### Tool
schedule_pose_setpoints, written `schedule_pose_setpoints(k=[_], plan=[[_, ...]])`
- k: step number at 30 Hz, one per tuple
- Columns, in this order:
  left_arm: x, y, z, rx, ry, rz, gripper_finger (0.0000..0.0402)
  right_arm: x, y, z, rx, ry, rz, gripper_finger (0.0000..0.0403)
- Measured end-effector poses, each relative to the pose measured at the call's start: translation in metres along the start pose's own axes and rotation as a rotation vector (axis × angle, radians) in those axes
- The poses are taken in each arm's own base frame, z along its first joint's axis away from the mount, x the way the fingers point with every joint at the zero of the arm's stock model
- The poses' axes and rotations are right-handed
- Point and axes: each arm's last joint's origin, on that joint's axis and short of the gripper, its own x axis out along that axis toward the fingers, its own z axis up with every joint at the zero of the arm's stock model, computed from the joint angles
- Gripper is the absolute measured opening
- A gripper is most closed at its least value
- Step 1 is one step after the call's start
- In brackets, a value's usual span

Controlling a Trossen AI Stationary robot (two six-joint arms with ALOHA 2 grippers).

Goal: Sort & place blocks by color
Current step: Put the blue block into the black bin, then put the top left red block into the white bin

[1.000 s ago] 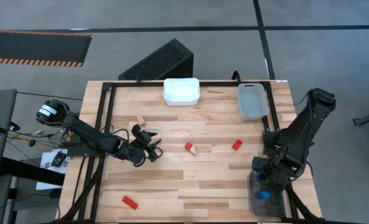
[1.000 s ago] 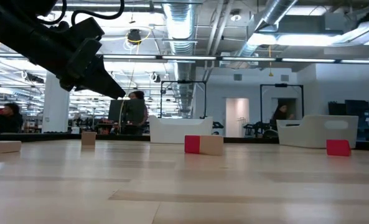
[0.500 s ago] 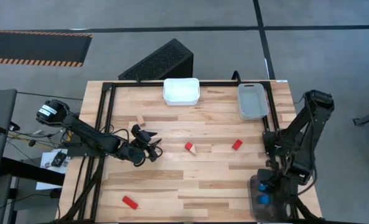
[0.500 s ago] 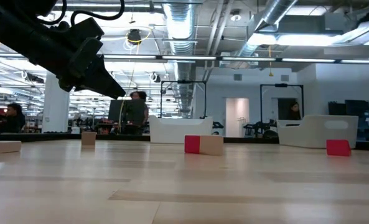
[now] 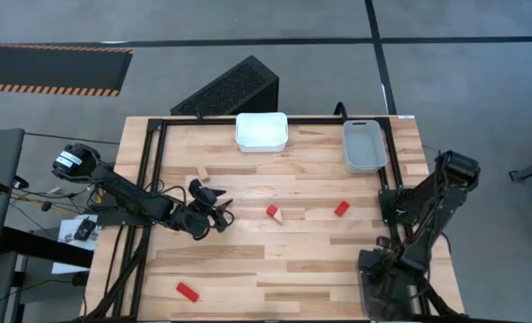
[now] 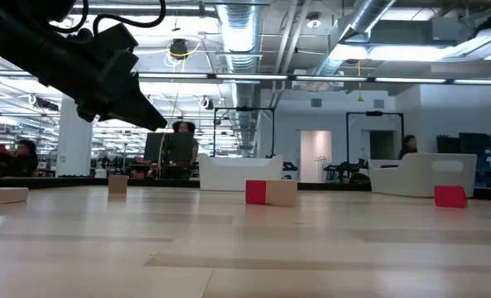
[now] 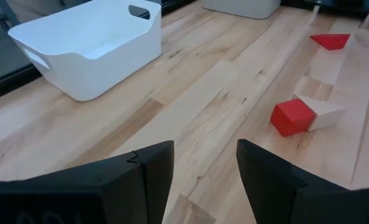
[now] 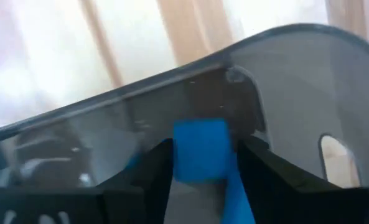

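Observation:
My right gripper (image 5: 387,280) reaches down into the clear bin (image 5: 370,303) at the table's near right corner, opening around a blue block (image 8: 201,148). My left gripper (image 5: 219,213) hovers open above the table, left of centre. Ahead of it a red cube (image 7: 291,116) lies against a pale wood wedge (image 7: 323,112). A red block (image 5: 341,208) lies right of centre on the table. A red bar (image 5: 187,291) rests near the near edge. A wood block (image 5: 203,172) sits far of the left gripper. My right gripper is letting go of the blue block between its two fingers. The fingers point down from above into the clear bin. Whether the block rests on the bin's floor cannot be told.
A white bin (image 5: 262,131) and a grey bin (image 5: 364,145) stand at the far edge. A black frame (image 5: 153,152) runs along the table's left and far sides. Another blue piece (image 8: 239,200) shows in the clear bin. Bare wood lies between the blocks.
My right gripper has moved toward the table's near edge and down into the clear bin, and the arm now covers the blue blocks that showed there from above. My left arm has kept still.

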Motion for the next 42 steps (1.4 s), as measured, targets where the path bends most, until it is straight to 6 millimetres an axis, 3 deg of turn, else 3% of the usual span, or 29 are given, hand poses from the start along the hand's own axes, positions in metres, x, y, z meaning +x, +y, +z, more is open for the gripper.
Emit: schedule_pose_setpoints(k=[6,13,19,23,27,30,38,42], plan=[[0.000,0.001,0.001,0.005,-0.025,0.035,0.0166,-0.001,0.000,0.007,-0.002,0.014,-0.005,0.0251],[0.000,0.001,0.001,0.008,-0.027,0.041,0.0166,-0.030,0.001,0.013,-0.016,-0.037,0.089,0.0264],[0.000,0.001,0.000,0.009,-0.026,0.039,0.0166,-0.054,-0.005,0.021,-0.086,-0.314,0.123,0.0265],[0.000,0.001,0.000,0.009,-0.026,0.039,0.0166,-0.061,-0.011,0.033,-0.134,-0.593,0.015,0.0265],[0.000,0.001,0.000,0.009,-0.025,0.039,0.0166,-0.060,-0.017,0.054,-0.172,-0.791,-0.162,0.0265],[0.000,0.001,0.001,0.008,-0.026,0.039,0.0166,-0.056,-0.024,0.075,-0.102,-0.854,-0.268,0.0265],[0.000,0.001,0.000,0.010,-0.020,0.031,0.0166,-0.039,-0.054,0.134,0.126,-0.749,-0.364,0.0265],[0.000,0.000,0.000,0.030,-0.008,0.010,0.0166,-0.029,-0.061,0.171,0.100,-0.710,-0.289,0.0265]])
